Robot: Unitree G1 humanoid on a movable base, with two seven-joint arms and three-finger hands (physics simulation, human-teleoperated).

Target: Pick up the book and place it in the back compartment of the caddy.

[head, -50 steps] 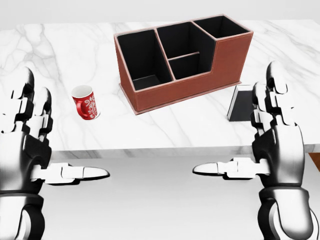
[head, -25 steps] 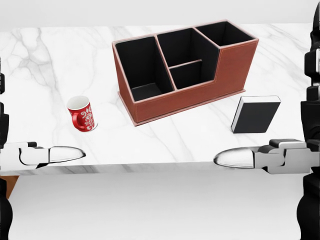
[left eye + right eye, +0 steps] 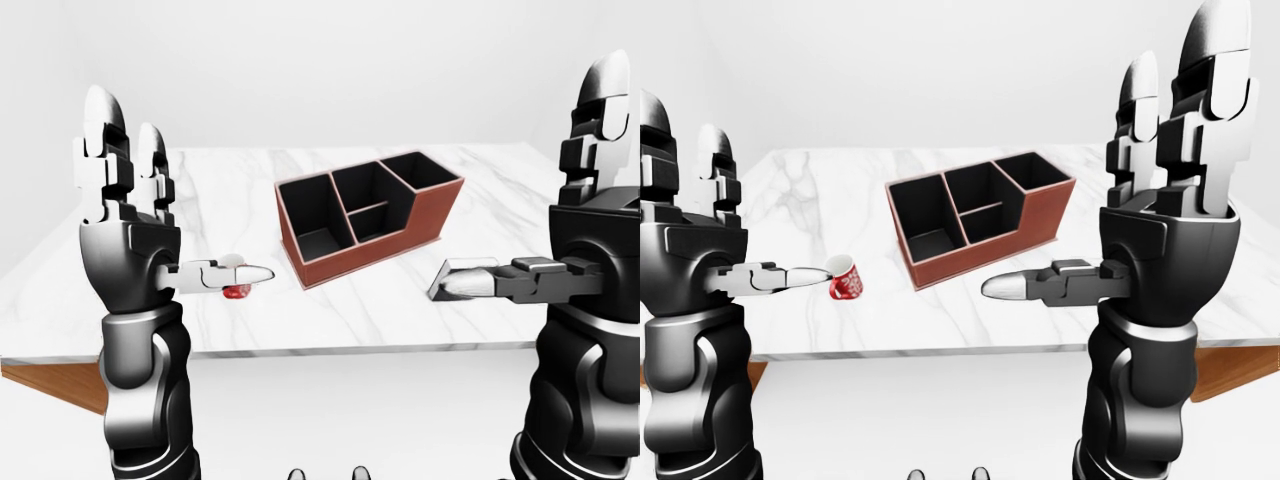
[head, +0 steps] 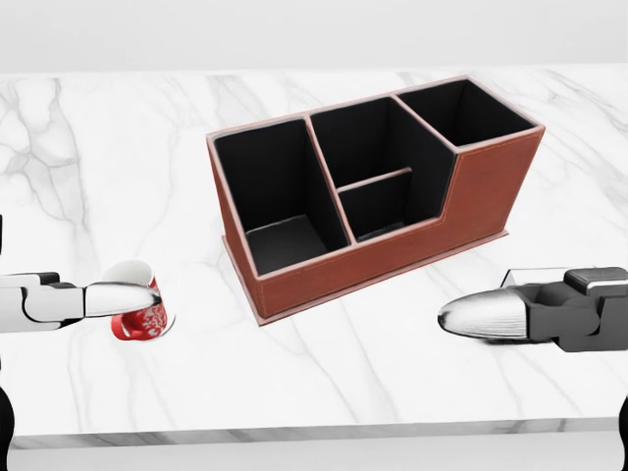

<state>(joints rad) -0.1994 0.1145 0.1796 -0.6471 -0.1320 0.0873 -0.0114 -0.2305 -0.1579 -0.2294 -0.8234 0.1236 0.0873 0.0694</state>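
Left hand: raised beside the white marble bench (image 4: 324,373), left hand (image 3: 125,235) spread, thumb across the small red patterned mug (image 3: 845,277).
Right hand: right hand (image 3: 1165,235) spread too, holding nothing.
Caddy: brown leather caddy (image 4: 373,196) with black-lined compartments, all showing bare.
Book: hidden; only a white sliver shows behind the right thumb.
Advice: bring the right hand down over that sliver before closing.

Bare marble table (image 4: 118,147) lies open on every side of the brown caddy (image 4: 471,211) — its compartments stand unblocked from above. To the head view's left, apart from the caddy, a red mug (image 3: 845,279) is the one obstacle.
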